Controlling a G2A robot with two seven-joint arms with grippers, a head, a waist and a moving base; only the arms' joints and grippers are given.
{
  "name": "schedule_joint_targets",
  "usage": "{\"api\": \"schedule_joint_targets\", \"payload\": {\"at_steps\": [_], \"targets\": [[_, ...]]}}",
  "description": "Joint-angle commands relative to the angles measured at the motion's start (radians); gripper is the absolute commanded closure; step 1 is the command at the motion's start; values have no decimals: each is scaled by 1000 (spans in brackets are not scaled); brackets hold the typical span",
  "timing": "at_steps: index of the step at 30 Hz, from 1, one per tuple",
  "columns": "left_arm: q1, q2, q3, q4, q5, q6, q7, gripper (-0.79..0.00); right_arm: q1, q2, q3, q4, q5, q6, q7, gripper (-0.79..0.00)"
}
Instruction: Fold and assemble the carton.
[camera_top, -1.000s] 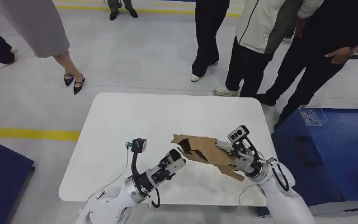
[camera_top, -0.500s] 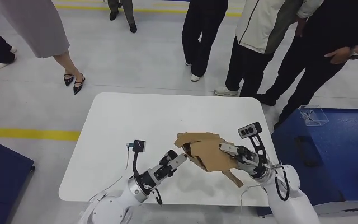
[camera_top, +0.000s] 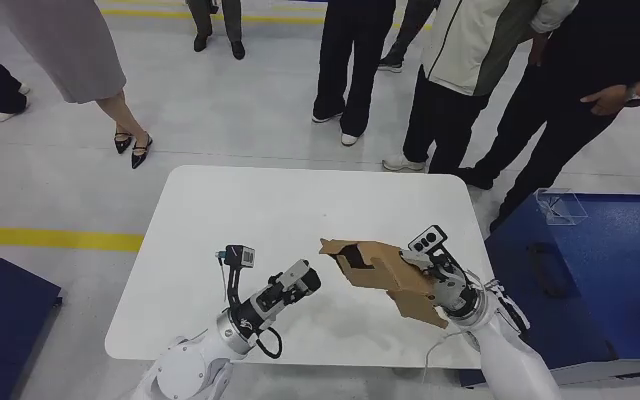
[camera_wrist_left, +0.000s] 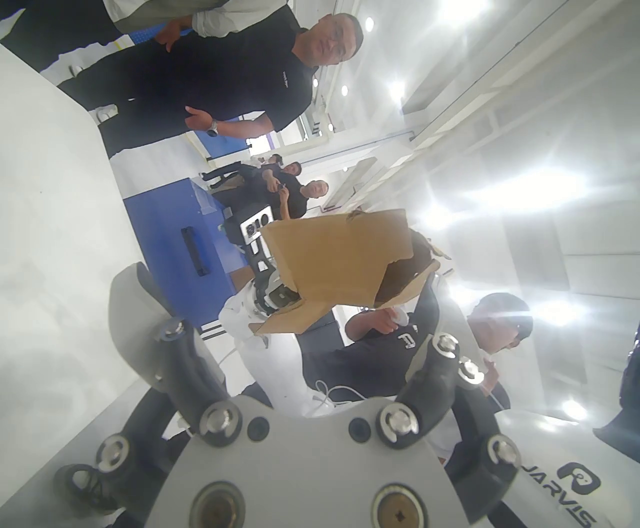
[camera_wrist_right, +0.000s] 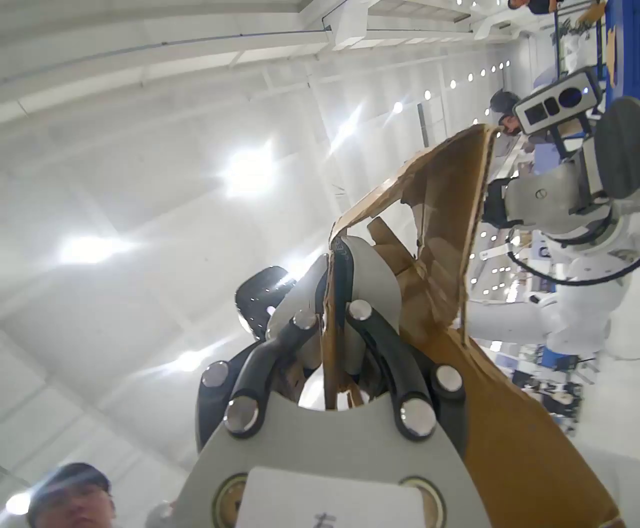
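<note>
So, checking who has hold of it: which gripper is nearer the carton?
Right. The right gripper is shut on the carton; the left gripper is open, apart from it over the table.

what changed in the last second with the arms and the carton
The left gripper drew back from the carton, leaving a gap. The right gripper turned the carton in the air. Unchanged: the right gripper stays shut on it.

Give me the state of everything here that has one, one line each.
carton: partly folded, one end open, not yet assembled.
right pincer: shut on a wall of the carton, holding it.
left pincer: open, empty, apart from the carton.
</note>
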Motion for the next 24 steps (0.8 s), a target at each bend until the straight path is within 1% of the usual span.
{"api": "schedule_joint_targets", "payload": {"at_steps": [1,11,16,19,21,24], "targets": [[0,0,0,0,31,0,0,-785,0,0,1,0,-3,-7,1,0],[0,0,0,0,31,0,0,-785,-2,-1,-2,0,4,-1,-4,0],[0,0,0,0,31,0,0,-785,-17,-18,-40,-22,298,155,-199,0],[0,0,0,0,31,0,0,-785,-21,-26,-63,-20,440,232,-305,0],[0,0,0,0,31,0,0,-785,-22,-29,-79,-15,508,284,-367,0],[0,0,-1,-1,33,1,3,-785,-26,-31,-102,-27,548,346,-438,0]]}}
